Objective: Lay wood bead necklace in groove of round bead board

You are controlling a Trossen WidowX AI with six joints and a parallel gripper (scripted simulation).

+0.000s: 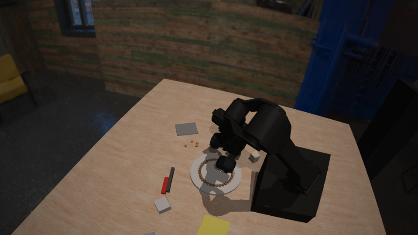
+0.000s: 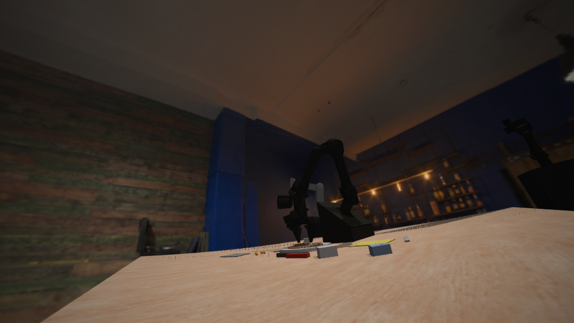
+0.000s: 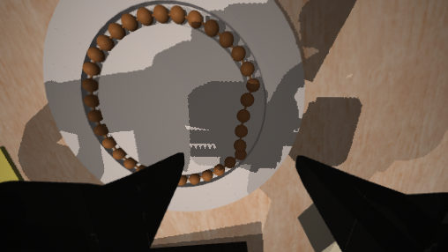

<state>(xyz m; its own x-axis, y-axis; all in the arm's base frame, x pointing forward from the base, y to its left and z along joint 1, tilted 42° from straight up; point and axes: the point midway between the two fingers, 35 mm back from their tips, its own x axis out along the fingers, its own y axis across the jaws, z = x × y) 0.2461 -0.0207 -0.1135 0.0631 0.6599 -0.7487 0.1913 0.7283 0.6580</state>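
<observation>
The brown wood bead necklace (image 1: 216, 185) (image 3: 91, 68) lies as a closed ring on the round white bead board (image 1: 194, 174) (image 3: 63, 44). In the wrist view its left side and top left follow the groove. Its right side runs inside the groove line, from the upper right to the lower right, leaving a crescent of groove showing. My gripper (image 3: 240, 159) (image 2: 304, 239) is open, its fingertips wide apart on either side of the necklace's lower-right beads, holding nothing. The left finger hides a few beads at the bottom. The arm covers the necklace's far right part in the top view.
A cream cube (image 1: 254, 156) stands between board and arm base (image 1: 290, 182). Small orange beads (image 1: 196, 143) and a grey plate (image 1: 186, 129) lie beyond the board. Red (image 1: 164, 185) and black (image 1: 170, 179) bars, a white block (image 1: 162, 204), a blue block (image 2: 380, 249) and a yellow sheet (image 1: 213, 230) lie nearer the camera.
</observation>
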